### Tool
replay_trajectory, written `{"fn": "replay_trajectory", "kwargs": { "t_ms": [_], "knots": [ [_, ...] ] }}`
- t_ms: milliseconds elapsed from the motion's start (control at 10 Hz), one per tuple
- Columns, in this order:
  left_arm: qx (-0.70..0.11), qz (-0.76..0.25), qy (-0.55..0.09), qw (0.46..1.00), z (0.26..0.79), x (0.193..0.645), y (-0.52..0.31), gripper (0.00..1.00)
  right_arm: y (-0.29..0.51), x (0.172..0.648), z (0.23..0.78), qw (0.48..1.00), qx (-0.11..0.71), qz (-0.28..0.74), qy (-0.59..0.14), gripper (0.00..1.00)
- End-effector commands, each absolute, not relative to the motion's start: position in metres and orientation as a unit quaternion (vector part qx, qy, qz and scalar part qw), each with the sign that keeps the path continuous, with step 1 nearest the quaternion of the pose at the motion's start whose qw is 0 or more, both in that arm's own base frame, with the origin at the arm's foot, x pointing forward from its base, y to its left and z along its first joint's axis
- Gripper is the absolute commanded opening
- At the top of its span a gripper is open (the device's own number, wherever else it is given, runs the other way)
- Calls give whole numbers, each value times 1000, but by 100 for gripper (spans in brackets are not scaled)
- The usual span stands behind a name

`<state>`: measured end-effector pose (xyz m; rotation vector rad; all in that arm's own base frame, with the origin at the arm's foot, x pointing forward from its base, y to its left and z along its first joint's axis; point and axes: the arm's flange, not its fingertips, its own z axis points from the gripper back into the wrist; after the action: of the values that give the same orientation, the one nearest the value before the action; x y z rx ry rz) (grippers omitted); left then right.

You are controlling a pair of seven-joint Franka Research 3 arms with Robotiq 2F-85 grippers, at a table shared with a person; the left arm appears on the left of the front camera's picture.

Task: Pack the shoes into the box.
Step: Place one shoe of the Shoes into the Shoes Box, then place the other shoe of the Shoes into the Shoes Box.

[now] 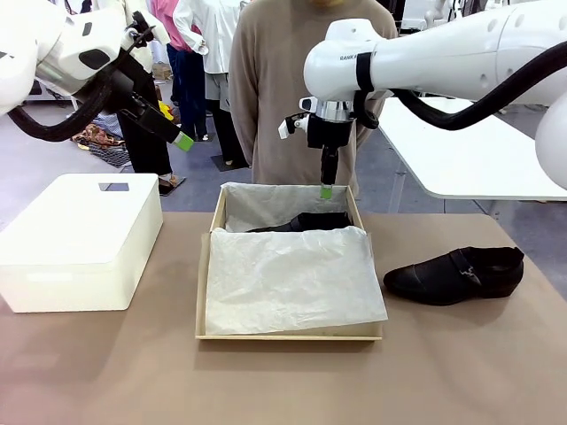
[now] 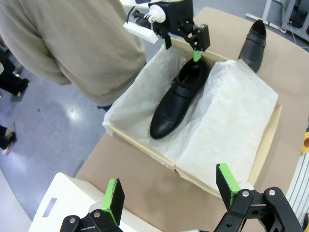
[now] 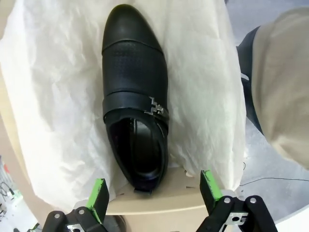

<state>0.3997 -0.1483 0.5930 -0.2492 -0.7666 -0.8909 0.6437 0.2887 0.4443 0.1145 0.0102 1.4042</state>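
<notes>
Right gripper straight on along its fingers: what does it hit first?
Probably the heel end of the shoe in the box: the open right gripper points down at it. The box's end wall sits close beside; depth is unclear.

Bright, even light; soft shadows (wide-angle warp in wrist views).

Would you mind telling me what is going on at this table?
The robot is packing shoes. One shoe lies in the box on tissue paper, with the right gripper open above its heel end. The other shoe sits on the table right of the box. The left gripper hangs open, raised aside.
</notes>
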Motion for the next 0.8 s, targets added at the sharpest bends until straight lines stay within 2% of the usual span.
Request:
{"fn": "replay_trajectory", "kwargs": {
  "t_ms": [0, 600, 700],
  "knots": [
    [-125, -424, -364, 820, 592, 401, -146, 100, 279, 632, 451, 755, 65, 652, 15, 100],
    [-125, -424, -364, 820, 592, 401, -146, 100, 284, 639, 448, 761, 54, 646, 14, 100],
    [-125, -424, -364, 820, 592, 401, -146, 100, 276, 632, 462, 756, 35, 654, 7, 100]
  ]
}}
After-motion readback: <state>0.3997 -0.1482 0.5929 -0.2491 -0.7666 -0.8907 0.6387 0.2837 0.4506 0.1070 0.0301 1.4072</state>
